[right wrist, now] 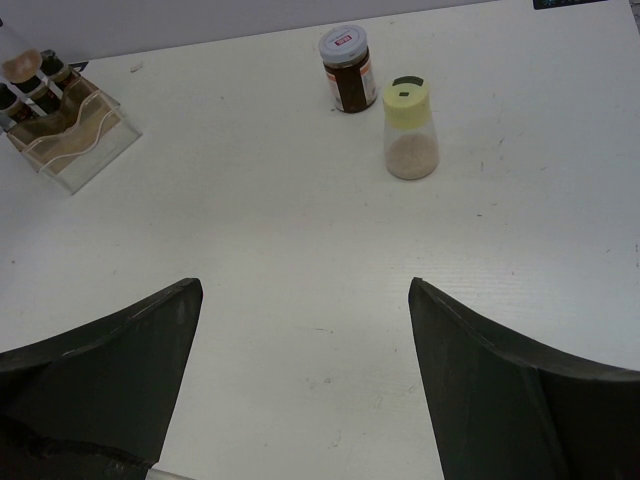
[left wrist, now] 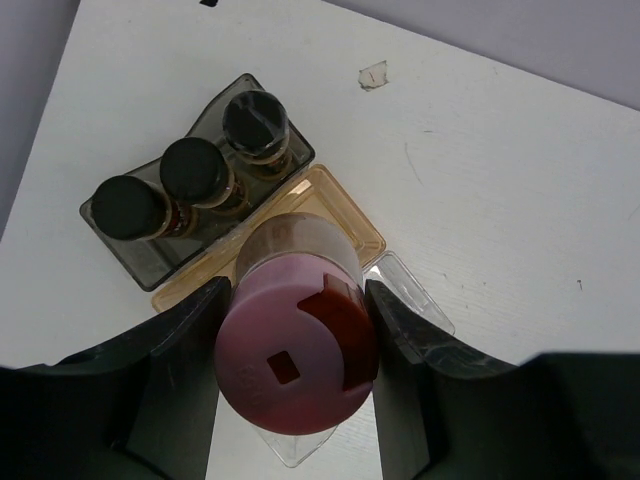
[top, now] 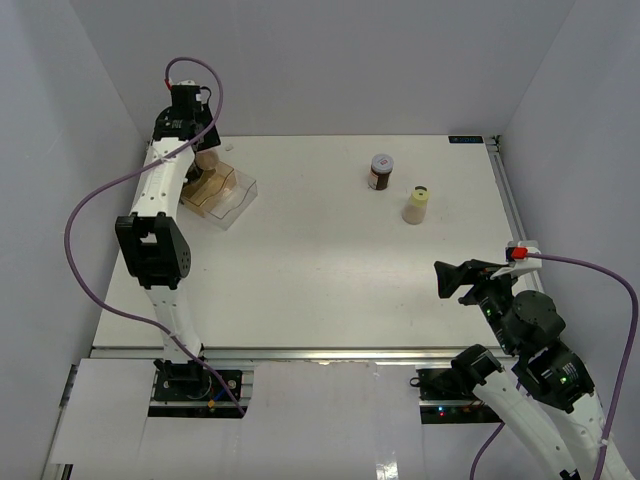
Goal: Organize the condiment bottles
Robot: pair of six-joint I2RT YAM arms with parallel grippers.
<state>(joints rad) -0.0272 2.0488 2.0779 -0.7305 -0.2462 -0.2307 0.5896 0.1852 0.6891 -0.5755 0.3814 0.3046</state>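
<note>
A flat white rectangular tabletop point(top: 330, 270) fills the middle of the scene, closed in by plain pale grey-lavender walls: a far wall point(top: 330, 60), a left wall point(top: 50, 150) and a right wall point(top: 590, 150), which meet in straight corners. A silver metal rail point(top: 507, 190) runs along the table's right edge and another point(top: 300, 352) along its near edge, with flat white panels point(top: 310, 420) lying nearer still. The light is soft and even, shadows are faint, and a small scrap of clear tape point(left wrist: 373, 75) sticks to the tabletop at far left.
</note>
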